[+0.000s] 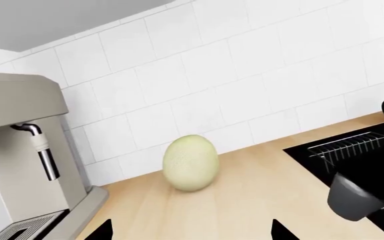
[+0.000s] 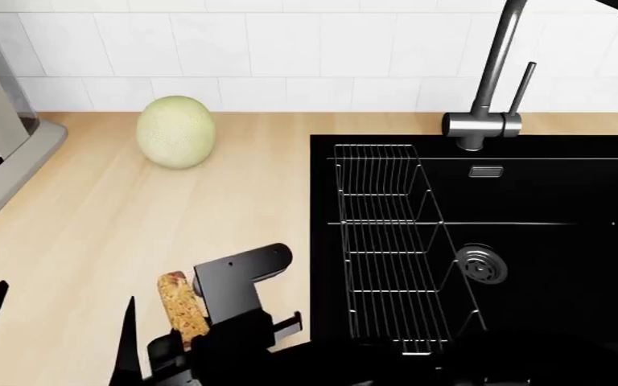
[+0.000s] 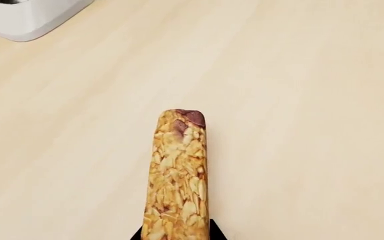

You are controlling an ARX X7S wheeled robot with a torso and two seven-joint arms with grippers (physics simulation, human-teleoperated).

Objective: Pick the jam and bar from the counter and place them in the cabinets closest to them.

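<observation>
beige counter (image 2: 94,233) carries one bar (image 2: 183,310) near its front edge, clamped in the right gripper (image 2: 196,342). left gripper (image 1: 190,231) fingertips spread apart. farther back, one melon (image 2: 176,132) by the wall; one sink (image 2: 566,233) alongside.

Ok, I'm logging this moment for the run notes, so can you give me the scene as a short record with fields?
surface: light beige wood-grain counter
bar: oblong golden-brown grainy snack bar, its near end between dark tool parts in the right wrist view
right tool: beside the bar in the head view; closed on the bar, holding it
left tool: two dark tips at the left wrist view's edge, apart, holding nothing
melon: round pale-green melon, by the tiled wall
sink: black basin with wire rack
jam: not in view
</observation>
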